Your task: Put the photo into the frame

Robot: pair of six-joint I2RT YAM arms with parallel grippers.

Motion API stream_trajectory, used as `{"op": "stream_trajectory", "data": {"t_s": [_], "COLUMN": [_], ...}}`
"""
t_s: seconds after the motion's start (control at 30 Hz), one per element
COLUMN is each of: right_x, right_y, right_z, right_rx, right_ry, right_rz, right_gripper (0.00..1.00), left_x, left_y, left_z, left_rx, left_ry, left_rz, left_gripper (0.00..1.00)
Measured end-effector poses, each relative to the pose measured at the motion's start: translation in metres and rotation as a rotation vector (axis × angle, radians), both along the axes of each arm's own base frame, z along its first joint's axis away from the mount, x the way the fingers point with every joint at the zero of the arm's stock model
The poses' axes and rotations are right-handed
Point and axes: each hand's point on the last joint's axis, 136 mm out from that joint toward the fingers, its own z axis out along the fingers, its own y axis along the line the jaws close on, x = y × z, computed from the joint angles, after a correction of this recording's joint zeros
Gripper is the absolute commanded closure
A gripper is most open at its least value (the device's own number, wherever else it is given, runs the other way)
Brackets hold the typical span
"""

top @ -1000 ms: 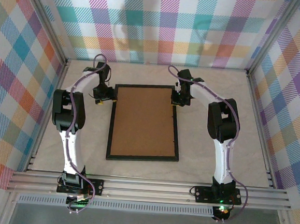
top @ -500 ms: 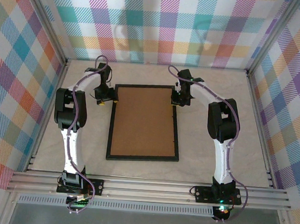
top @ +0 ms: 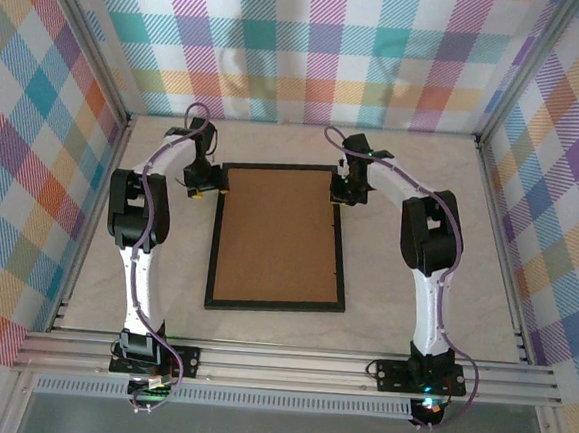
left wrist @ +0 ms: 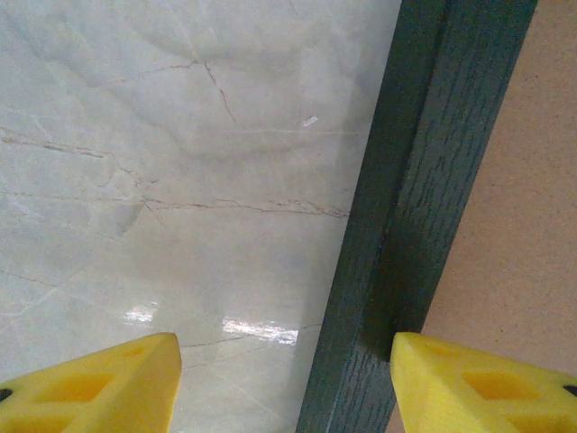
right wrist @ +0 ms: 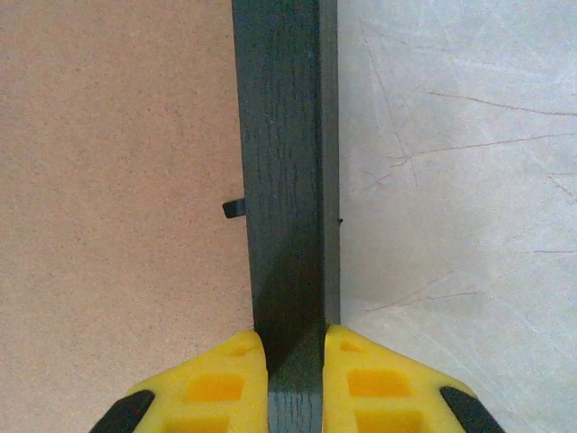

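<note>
The black frame [top: 339, 251] lies face down on the table, its brown back board [top: 278, 236] up. My left gripper [top: 203, 186] is at the frame's far left corner, open; in the left wrist view its yellow fingers [left wrist: 108, 383] stand wide apart astride the left rail [left wrist: 424, 180], one over the table and one over the board's edge. My right gripper [top: 339, 194] is at the far right corner, shut on the right rail [right wrist: 284, 162], with both yellow pads [right wrist: 225, 379] pressed against its sides. The photo is out of view.
Pale marble tabletop [top: 424, 167] surrounds the frame. Checked cloth walls [top: 313, 48] and aluminium posts close the table in at the back and sides. A small black tab [right wrist: 233, 208] sticks out from the rail over the board.
The left arm has shifted slightly to the right and farther back beside the frame's far left corner. The right arm and the frame have not moved.
</note>
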Motion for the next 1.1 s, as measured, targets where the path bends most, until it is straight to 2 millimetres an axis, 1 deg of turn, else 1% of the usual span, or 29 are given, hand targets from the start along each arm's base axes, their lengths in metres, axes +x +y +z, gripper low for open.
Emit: {"op": "stream_trajectory", "data": {"t_s": [0.53,1.0,1.07,1.1], "right_x": [0.000,0.000,0.000,0.000], "right_y": [0.001,0.002,0.002,0.002], "right_z": [-0.001,-0.001,-0.001,-0.001], "right_rx": [0.002,-0.002,-0.002,-0.005], "right_ry": [0.004,0.027,0.025,0.024], "right_rz": [0.000,-0.012,-0.011,-0.012], "right_gripper": [0.85,0.85,0.85,0.85], "left_x": [-0.001,-0.001,0.001,0.002], "left_y": [-0.009,-0.020,-0.030,-0.031], "left_z": [-0.007,-0.012,-0.018,-0.018], "left_rx": [-0.050,-0.016,-0.036,-0.024], "left_ry": [0.002,-0.024,-0.031,-0.036], "left_rz": [0.009,0.057,0.051,0.050], "left_gripper": [0.37,0.38,0.38,0.38]}}
